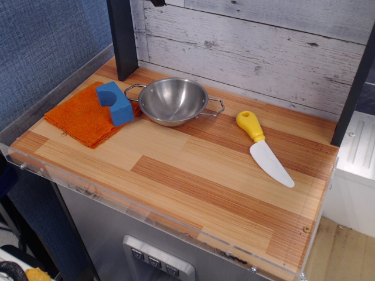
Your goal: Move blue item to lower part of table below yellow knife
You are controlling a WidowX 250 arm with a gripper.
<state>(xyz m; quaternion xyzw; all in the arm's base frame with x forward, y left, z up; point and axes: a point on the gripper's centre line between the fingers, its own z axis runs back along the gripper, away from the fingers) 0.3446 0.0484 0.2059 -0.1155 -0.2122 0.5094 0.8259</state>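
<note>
The blue item [115, 102], a small arch-shaped block, stands on the right edge of an orange cloth at the back left of the table [193, 187]. The yellow knife [263, 146] lies at the right, its yellow handle toward the back and its white blade pointing to the front right. No gripper shows in this view; only black uprights rise at the back left and back right.
An orange cloth [82, 117] lies at the back left. A steel bowl [173, 100] with two wire handles sits right next to the blue item. A white plank wall [252, 41] closes the back. A clear rim [146, 211] runs along the front edge.
</note>
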